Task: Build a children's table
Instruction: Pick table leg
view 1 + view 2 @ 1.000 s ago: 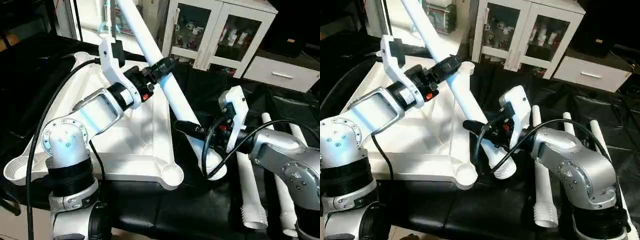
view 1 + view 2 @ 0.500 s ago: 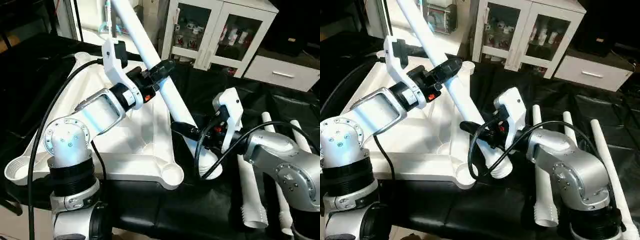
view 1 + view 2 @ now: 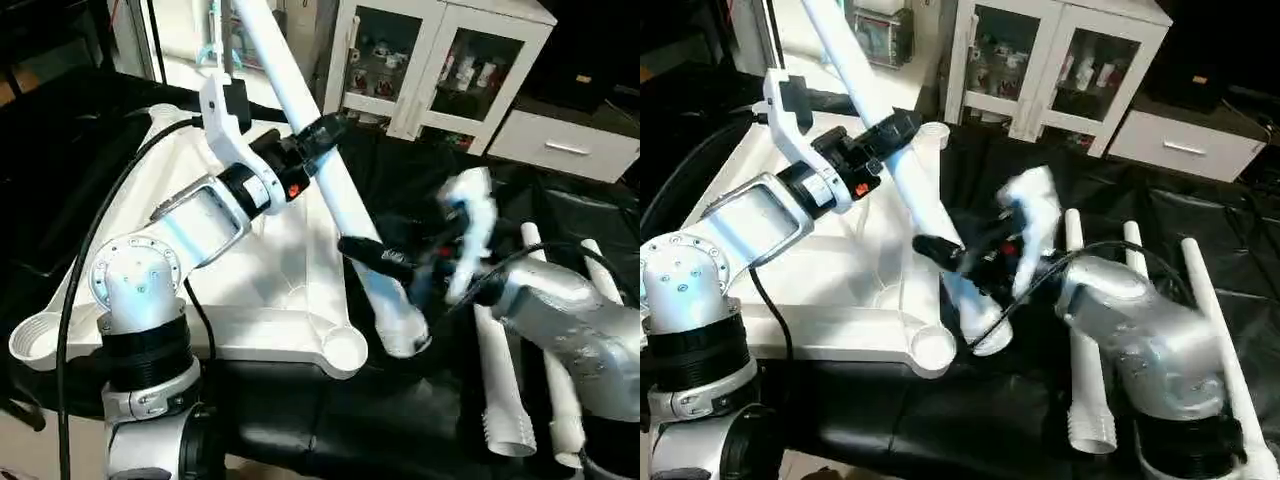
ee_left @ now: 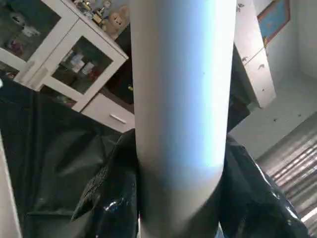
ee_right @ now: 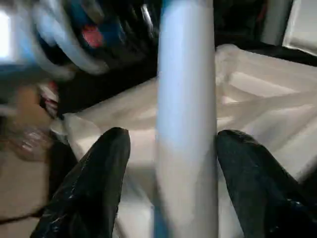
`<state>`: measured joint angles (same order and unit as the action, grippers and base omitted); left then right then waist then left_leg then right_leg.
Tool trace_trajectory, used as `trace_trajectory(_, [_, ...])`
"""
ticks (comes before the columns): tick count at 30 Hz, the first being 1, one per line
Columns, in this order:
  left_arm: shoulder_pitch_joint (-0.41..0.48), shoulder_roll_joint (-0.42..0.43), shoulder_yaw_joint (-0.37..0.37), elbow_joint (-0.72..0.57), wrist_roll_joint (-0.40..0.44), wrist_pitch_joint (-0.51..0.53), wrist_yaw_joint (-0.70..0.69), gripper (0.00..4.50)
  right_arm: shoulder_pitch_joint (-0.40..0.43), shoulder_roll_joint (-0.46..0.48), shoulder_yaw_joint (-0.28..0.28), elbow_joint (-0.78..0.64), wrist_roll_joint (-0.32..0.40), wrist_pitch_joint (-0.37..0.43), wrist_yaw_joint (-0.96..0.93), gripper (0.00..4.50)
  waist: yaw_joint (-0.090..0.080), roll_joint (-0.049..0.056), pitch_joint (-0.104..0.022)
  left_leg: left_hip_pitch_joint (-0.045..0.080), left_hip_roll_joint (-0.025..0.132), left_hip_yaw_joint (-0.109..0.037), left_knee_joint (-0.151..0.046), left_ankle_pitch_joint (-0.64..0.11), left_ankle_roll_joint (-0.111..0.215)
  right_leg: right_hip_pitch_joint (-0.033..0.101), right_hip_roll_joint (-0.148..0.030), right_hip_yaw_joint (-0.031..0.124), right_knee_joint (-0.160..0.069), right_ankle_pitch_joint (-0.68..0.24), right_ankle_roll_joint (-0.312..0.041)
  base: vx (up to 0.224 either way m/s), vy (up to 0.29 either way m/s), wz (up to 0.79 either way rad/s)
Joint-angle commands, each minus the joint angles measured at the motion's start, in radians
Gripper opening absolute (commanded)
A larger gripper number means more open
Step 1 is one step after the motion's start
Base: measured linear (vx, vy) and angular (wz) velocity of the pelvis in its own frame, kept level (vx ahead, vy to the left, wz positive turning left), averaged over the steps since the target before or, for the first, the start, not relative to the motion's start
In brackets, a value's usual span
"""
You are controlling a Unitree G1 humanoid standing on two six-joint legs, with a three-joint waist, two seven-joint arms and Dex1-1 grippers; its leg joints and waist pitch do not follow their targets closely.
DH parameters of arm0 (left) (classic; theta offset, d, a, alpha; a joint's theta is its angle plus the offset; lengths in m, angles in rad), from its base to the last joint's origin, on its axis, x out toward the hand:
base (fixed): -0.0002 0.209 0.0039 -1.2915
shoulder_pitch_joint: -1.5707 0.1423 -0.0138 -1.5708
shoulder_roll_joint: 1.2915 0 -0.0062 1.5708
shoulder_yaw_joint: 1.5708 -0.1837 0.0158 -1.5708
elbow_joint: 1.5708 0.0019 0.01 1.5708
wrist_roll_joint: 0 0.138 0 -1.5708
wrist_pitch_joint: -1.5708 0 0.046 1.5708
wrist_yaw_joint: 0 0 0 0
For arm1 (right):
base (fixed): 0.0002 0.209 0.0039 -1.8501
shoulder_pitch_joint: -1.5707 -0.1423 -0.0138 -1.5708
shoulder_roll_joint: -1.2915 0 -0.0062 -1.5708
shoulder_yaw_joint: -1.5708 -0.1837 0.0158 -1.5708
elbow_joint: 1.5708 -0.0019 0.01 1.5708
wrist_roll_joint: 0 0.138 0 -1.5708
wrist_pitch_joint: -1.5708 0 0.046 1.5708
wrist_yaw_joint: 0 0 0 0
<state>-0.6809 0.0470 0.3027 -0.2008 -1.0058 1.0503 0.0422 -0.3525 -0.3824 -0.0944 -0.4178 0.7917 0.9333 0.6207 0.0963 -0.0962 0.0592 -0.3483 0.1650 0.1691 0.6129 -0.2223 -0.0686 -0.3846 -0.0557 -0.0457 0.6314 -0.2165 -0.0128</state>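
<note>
Table top (image 3: 270,270), white and ribbed side up, is lying on the black cloth (image 3: 400,430), with one long white leg (image 3: 330,180) slanting above its right edge, the wide end (image 3: 400,335) hanging just beside the near right corner socket (image 3: 345,350). In the left eye view the left gripper (image 3: 318,135) is clenching that leg partway up, above the top. The right gripper (image 3: 375,255) is sitting lower on the same leg, near its wide end. Three spare legs (image 3: 1085,380) are lying on the cloth to the right of the top.

In the left wrist view the black fingers (image 4: 111,188) are pressing both sides of the leg.

In the right wrist view the fingers (image 5: 94,183) are standing apart from the leg between them, released, with the top behind.
</note>
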Motion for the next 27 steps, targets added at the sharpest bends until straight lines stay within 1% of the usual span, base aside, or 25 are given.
trace_trajectory(1, [-0.029,0.008,-0.003,-0.009,-0.017,0.018,-0.023,1.72,-0.011,-0.033,-0.087,0.014,0.090,0.042,0.029,3.34,0.005,0.014,-0.064,0.004,0.057,-0.023,-0.065,0.023,0.004,0.060,-0.080,0.054,-0.055,0.075,-0.190,0.000,0.000,0.00])
trace_trajectory(2, [-0.031,0.016,-0.005,-0.012,-0.024,0.022,-0.031,1.71,-0.018,-0.055,-0.119,0.040,0.107,0.054,0.038,3.43,0.007,0.015,-0.064,0.006,0.057,-0.023,-0.064,0.027,0.002,0.060,-0.080,0.053,-0.055,0.067,-0.190,0.000,0.000,0.00])
trace_trajectory(3, [-0.033,0.022,-0.006,-0.013,-0.029,0.024,-0.038,1.71,-0.022,-0.078,-0.139,0.064,0.106,0.059,0.048,3.43,0.007,0.015,-0.064,0.005,0.057,-0.022,-0.064,0.029,0.001,0.059,-0.080,0.053,-0.056,0.063,-0.190,0.000,0.000,0.00])
trace_trajectory(4, [-0.033,0.026,-0.009,-0.012,-0.031,0.023,-0.043,1.71,-0.023,-0.091,-0.149,0.077,0.102,0.061,0.053,3.43,0.009,0.015,-0.063,0.004,0.057,-0.022,-0.064,0.029,-0.004,0.059,-0.080,0.052,-0.057,0.051,-0.191,0.000,0.000,0.00])
trace_trajectory(5, [-0.034,0.031,-0.014,-0.012,-0.032,0.022,-0.053,1.71,-0.025,-0.105,-0.158,0.090,0.100,0.070,0.058,3.59,0.010,0.010,-0.063,0.004,0.055,-0.020,-0.063,0.028,-0.007,0.059,-0.081,0.053,-0.059,0.037,-0.191,0.000,0.000,0.00])
trace_trajectory(7, [-0.035,0.037,-0.020,-0.011,-0.034,0.019,-0.069,1.71,-0.025,-0.120,-0.170,0.101,0.106,0.083,0.064,3.76,0.012,0.012,-0.062,0.004,0.055,-0.020,-0.064,0.020,-0.008,0.058,-0.081,0.053,-0.062,0.009,-0.186,0.000,0.000,0.00])
trace_trajectory(9, [-0.037,0.049,-0.031,-0.013,-0.040,0.018,-0.095,1.71,-0.032,-0.116,-0.208,0.116,0.174,0.122,0.049,3.99,0.014,0.012,-0.063,0.006,0.055,-0.021,-0.064,0.018,-0.001,0.057,-0.082,0.052,-0.062,-0.007,-0.182,0.000,0.000,0.00])
trace_trajectory(10, [-0.037,0.052,-0.034,-0.013,-0.040,0.017,-0.100,1.71,-0.030,-0.113,-0.215,0.113,0.202,0.135,0.047,3.99,0.014,0.011,-0.063,0.006,0.056,-0.021,-0.064,0.022,0.002,0.056,-0.081,0.052,-0.062,-0.004,-0.182,0.000,0.000,0.00])
trace_trajectory(11, [-0.040,0.055,-0.036,-0.012,-0.040,0.015,-0.107,1.71,-0.024,-0.119,-0.210,0.106,0.221,0.147,0.045,4.14,0.015,0.010,-0.063,0.004,0.056,-0.021,-0.063,0.024,0.004,0.057,-0.082,0.051,-0.062,-0.005,-0.181,0.000,0.000,0.00])
trace_trajectory(12, [-0.041,0.056,-0.037,-0.012,-0.041,0.014,-0.113,1.71,-0.016,-0.124,-0.196,0.098,0.216,0.152,0.048,4.14,0.016,0.010,-0.064,0.005,0.056,-0.021,-0.063,0.026,0.005,0.057,-0.082,0.051,-0.062,-0.004,-0.181,0.000,0.000,0.00])
trace_trajectory(13, [-0.042,0.060,-0.041,-0.014,-0.042,0.012,-0.126,1.71,-0.009,-0.127,-0.185,0.092,0.210,0.153,0.052,4.30,0.016,0.010,-0.063,0.004,0.057,-0.021,-0.063,0.031,0.003,0.056,-0.082,0.051,-0.062,-0.004,-0.181,0.000,0.000,0.00])
trace_trajectory(15, [-0.044,0.067,-0.049,-0.021,-0.046,0.007,-0.157,1.70,-0.003,-0.132,-0.172,0.088,0.206,0.159,0.054,4.48,0.017,0.004,-0.063,0.004,0.056,-0.020,-0.063,0.039,0.000,0.055,-0.082,0.051,-0.063,-0.005,-0.180,0.000,0.000,0.00])
trace_trajectory(17, [-0.042,0.077,-0.060,-0.035,-0.058,-0.003,-0.206,1.69,-0.001,-0.136,-0.163,0.088,0.204,0.165,0.054,4.50,0.020,0.006,-0.064,0.004,0.056,-0.020,-0.064,0.042,-0.001,0.056,-0.083,0.051,-0.062,-0.011,-0.178,0.000,0.000,0.00])
trace_trajectory(18, [-0.040,0.083,-0.068,-0.050,-0.070,-0.011,-0.249,1.69,-0.002,-0.137,-0.160,0.088,0.202,0.169,0.053,4.50,0.020,0.005,-0.063,0.004,0.056,-0.020,-0.064,0.041,-0.003,0.055,-0.083,0.050,-0.063,-0.019,-0.176,0.000,0.000,0.00])
trace_trajectory(19, [-0.038,0.086,-0.071,-0.055,-0.074,-0.017,-0.270,1.69,-0.002,-0.138,-0.159,0.088,0.202,0.171,0.054,4.50,0.020,0.006,-0.063,0.005,0.057,-0.020,-0.065,0.041,-0.004,0.054,-0.084,0.050,-0.063,-0.023,-0.175,0.000,0.000,0.00])
trace_trajectory(20, [-0.033,0.092,-0.078,-0.071,-0.083,-0.036,-0.333,1.69,-0.005,-0.140,-0.159,0.087,0.208,0.178,0.056,4.50,0.020,0.005,-0.062,0.004,0.057,-0.019,-0.066,0.039,-0.008,0.054,-0.084,0.051,-0.063,-0.025,-0.176,0.000,0.000,0.00])
trace_trajectory(21, [-0.030,0.095,-0.073,-0.076,-0.106,-0.034,-0.367,1.69,-0.006,-0.142,-0.159,0.085,0.214,0.183,0.056,4.50,0.020,0.007,-0.063,0.005,0.058,-0.020,-0.066,0.040,-0.011,0.054,-0.084,0.051,-0.061,-0.020,-0.179,0.000,0.000,0.00])
trace_trajectory(23, [-0.027,0.104,-0.068,-0.078,-0.136,-0.026,-0.414,1.69,-0.007,-0.148,-0.160,0.082,0.236,0.194,0.048,4.50,0.019,0.007,-0.062,0.003,0.056,-0.018,-0.066,0.030,-0.011,0.054,-0.083,0.051,-0.061,-0.018,-0.180,0.000,0.000,0.00])
trace_trajectory(25, [-0.028,0.116,-0.070,-0.077,-0.140,-0.023,-0.441,1.69,-0.003,-0.152,-0.159,0.077,0.245,0.200,0.044,4.50,0.019,0.007,-0.060,0.003,0.055,-0.018,-0.067,0.012,-0.011,0.055,-0.084,0.052,-0.065,-0.048,-0.170,0.000,0.000,0.00])
trace_trajectory(26, [-0.031,0.123,-0.070,-0.072,-0.141,-0.025,-0.458,1.69,0.004,-0.152,-0.157,0.069,0.249,0.204,0.044,4.50,0.019,0.010,-0.060,0.004,0.057,-0.019,-0.068,0.005,-0.017,0.052,-0.084,0.051,-0.066,-0.063,-0.165,0.000,0.000,0.00])
trace_trajectory(27, [-0.032,0.124,-0.070,-0.071,-0.140,-0.025,-0.460,1.69,0.005,-0.152,-0.157,0.068,0.250,0.205,0.043,4.50,0.019,0.009,-0.060,0.004,0.057,-0.019,-0.068,0.003,-0.018,0.052,-0.083,0.051,-0.067,-0.066,-0.163,0.000,0.000,0.00])
